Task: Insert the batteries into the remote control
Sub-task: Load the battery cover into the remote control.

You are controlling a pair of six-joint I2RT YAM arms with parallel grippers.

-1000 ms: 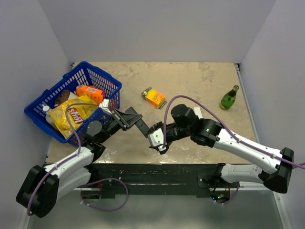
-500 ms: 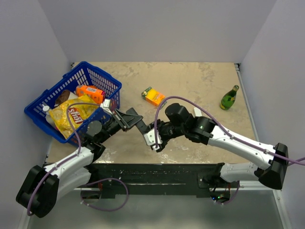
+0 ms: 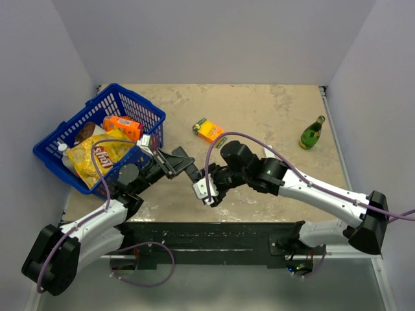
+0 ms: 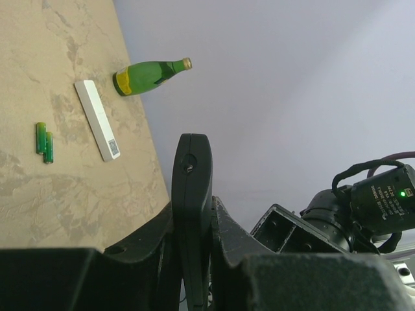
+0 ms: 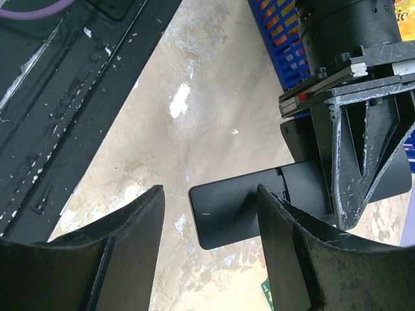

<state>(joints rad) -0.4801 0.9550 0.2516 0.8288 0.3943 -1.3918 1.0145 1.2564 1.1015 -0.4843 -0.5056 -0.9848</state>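
Observation:
My left gripper [image 3: 175,162] is shut on the black remote control [image 3: 192,170] and holds it above the table, its free end pointing right. In the left wrist view the remote [image 4: 192,188] stands edge-on between the jaws of my left gripper [image 4: 192,217]. My right gripper [image 3: 202,192] is open. In the right wrist view the remote's free end [image 5: 237,207] lies between the spread jaws of my right gripper [image 5: 209,194], untouched. The two dark-green batteries [image 4: 44,141] lie side by side on the table, far from both grippers. I see no separate cover.
A white bar [image 4: 97,120] lies beside the batteries and a green glass bottle [image 3: 312,133] stands at the right. A blue basket [image 3: 65,133] of snacks sits at the left. An orange box [image 3: 210,131] lies mid-table. The black base plate [image 5: 58,84] runs along the near edge.
My right gripper has moved left, closer to the remote's free end, staying open. The left gripper and the remote have not moved.

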